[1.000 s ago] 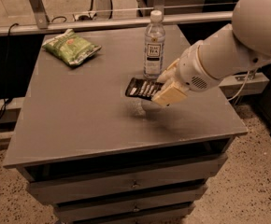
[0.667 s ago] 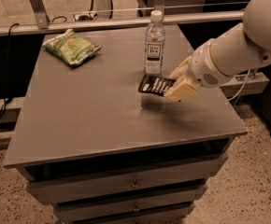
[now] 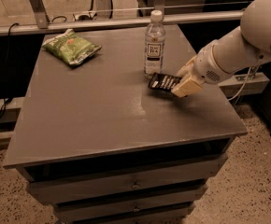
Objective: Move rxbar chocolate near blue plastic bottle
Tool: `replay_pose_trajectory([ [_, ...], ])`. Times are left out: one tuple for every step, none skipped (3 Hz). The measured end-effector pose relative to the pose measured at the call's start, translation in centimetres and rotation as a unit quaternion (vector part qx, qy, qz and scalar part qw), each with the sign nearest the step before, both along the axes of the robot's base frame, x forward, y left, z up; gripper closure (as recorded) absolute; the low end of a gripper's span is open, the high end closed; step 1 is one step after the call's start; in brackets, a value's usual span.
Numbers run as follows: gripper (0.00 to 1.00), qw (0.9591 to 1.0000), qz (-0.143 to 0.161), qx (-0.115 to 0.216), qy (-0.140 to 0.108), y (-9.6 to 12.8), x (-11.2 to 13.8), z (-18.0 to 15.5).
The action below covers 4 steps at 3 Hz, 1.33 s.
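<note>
The rxbar chocolate is a flat black wrapper with white lettering. It is held just above the grey table, right in front of the base of the blue plastic bottle. The bottle is clear with a white cap and a label with dark print, and it stands upright near the table's back right. My gripper comes in from the right on a white arm and is shut on the bar's right end.
A puffy green snack bag lies at the table's back left. The table has drawers below its front edge. A metal rail and a glass panel run behind the table. The white arm reaches over the right edge.
The gripper has carried the bar to the right and toward the back, from the table's middle to just in front of the bottle. The bottle and the green bag have not moved.
</note>
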<state>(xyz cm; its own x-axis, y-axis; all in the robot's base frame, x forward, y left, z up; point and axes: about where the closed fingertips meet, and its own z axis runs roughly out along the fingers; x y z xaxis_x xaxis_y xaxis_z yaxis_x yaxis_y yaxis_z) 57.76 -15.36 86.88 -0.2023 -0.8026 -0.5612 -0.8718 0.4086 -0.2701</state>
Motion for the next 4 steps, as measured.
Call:
replay_pose_trajectory([
  [1.0,0.9999,-0.014,-0.004,0.005,-1.3,1.6,-1.0],
  [0.84,0.9996,-0.025,-0.007,0.009,-2.2,2.5,-1.7],
  [0.61,0.9994,-0.03,-0.009,0.012,-2.6,3.0,-2.1],
  [0.38,0.9993,-0.032,-0.009,0.015,-2.7,3.4,-2.4],
])
